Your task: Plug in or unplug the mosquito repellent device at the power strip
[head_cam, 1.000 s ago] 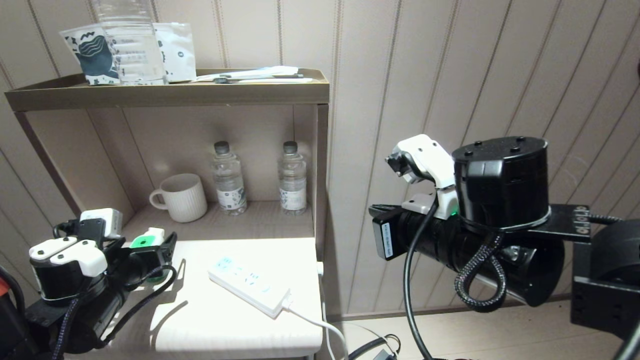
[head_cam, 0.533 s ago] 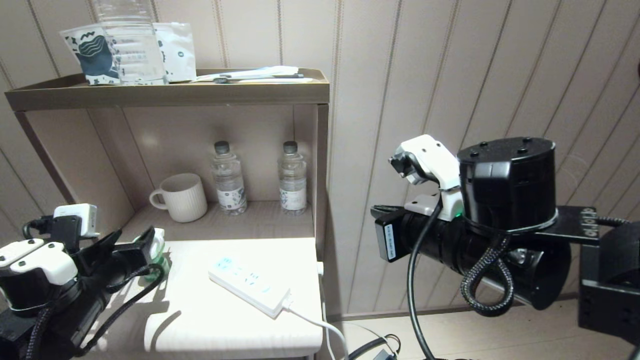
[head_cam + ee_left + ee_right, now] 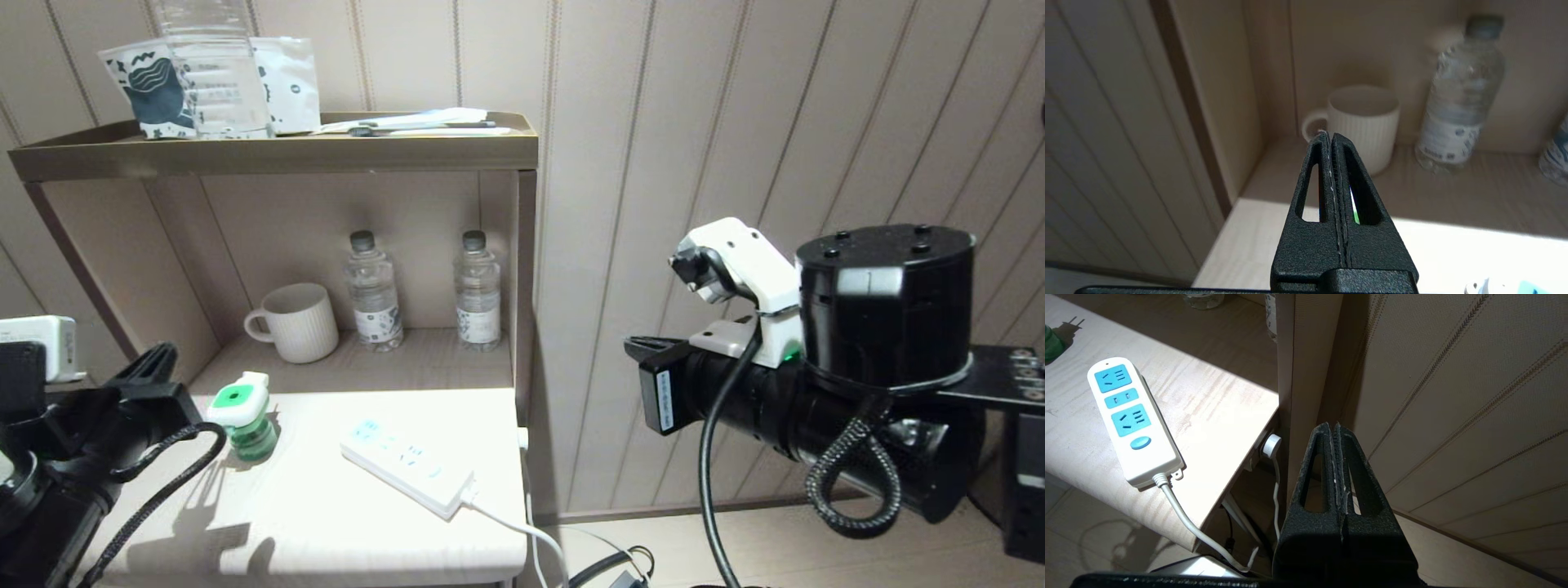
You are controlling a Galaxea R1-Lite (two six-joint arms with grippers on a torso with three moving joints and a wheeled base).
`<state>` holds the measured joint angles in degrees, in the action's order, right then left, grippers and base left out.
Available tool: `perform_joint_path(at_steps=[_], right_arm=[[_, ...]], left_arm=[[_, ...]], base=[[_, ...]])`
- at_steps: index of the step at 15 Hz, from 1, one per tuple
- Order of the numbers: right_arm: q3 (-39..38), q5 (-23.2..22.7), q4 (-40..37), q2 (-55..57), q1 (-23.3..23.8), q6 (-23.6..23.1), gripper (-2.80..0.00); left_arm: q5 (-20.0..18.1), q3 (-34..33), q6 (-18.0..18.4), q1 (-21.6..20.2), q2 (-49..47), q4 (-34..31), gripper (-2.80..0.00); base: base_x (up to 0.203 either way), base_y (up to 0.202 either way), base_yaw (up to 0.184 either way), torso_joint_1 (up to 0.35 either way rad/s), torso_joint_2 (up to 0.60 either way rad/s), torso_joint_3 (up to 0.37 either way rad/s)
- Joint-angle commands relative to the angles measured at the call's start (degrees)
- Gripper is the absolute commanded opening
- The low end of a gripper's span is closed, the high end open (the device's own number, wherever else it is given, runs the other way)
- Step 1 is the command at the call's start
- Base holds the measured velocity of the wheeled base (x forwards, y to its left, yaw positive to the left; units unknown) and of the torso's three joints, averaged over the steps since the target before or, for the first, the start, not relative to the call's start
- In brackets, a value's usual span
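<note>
The mosquito repellent device [image 3: 239, 412], a white head with a green centre over a green bottle, stands upright and free on the pale table [image 3: 343, 531]. It is apart from the power strip [image 3: 406, 465], which lies to its right with its pale-blue sockets [image 3: 1122, 402] empty. My left gripper [image 3: 161, 353] is shut on nothing, just left of the device and clear of it. In the left wrist view only a green sliver of the device [image 3: 1354, 209] shows behind the shut left gripper [image 3: 1329, 136]. My right gripper [image 3: 635, 347] hangs shut and empty beside the wall, right of the table; its right wrist view [image 3: 1333, 426] agrees.
A ribbed white mug [image 3: 292, 322] and two clear water bottles [image 3: 373, 291] stand in the shelf niche behind the table. The strip's white cord [image 3: 1184, 518] runs off the table's front corner toward the floor. Packets and a large bottle [image 3: 211, 65] sit on the top shelf.
My left gripper let go of the device, pulled back to the left and closed. The device now stands alone on the table. The right arm drifted slightly to the right.
</note>
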<state>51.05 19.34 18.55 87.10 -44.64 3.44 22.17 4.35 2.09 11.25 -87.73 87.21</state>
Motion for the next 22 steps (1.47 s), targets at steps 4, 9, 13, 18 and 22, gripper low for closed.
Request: perform_joint_path(at_steps=[4, 9, 13, 18, 22], right_arm=[[-2.3, 2.3, -0.9, -6.6, 3.7, -0.1, -2.80], [-3.4, 7.2, -15.7, -21.6, 10.3, 1.2, -2.80], [-9.1, 12.9, -29.4, -36.0, 19.3, 4.8, -2.80], [-18.5, 18.2, -34.6, -53.3, 38.2, 2.3, -2.80], [-25.4, 16.5, -35.9, -68.9, 45.3, -4.9, -2.80]], left_arm=[[1.8, 1.6, 3.1, -0.1, 12.6, -4.7, -2.80], [4.3, 13.7, 1.5, -0.1, 34.3, -48.8, -2.80], [18.0, 22.5, -8.8, -0.3, 42.7, -81.0, -2.80], [22.6, 20.0, -11.0, -4.7, 54.0, -89.1, -2.80], [21.5, 11.9, -12.0, -7.2, 60.9, -88.0, -2.80]], base=[[0.000, 0.000, 0.000, 0.000, 0.00, 0.000], [0.000, 0.000, 0.000, 0.000, 0.00, 0.000], [0.000, 0.000, 0.000, 0.000, 0.00, 0.000], [0.000, 0.000, 0.000, 0.000, 0.00, 0.000], [0.000, 0.000, 0.000, 0.000, 0.00, 0.000]])
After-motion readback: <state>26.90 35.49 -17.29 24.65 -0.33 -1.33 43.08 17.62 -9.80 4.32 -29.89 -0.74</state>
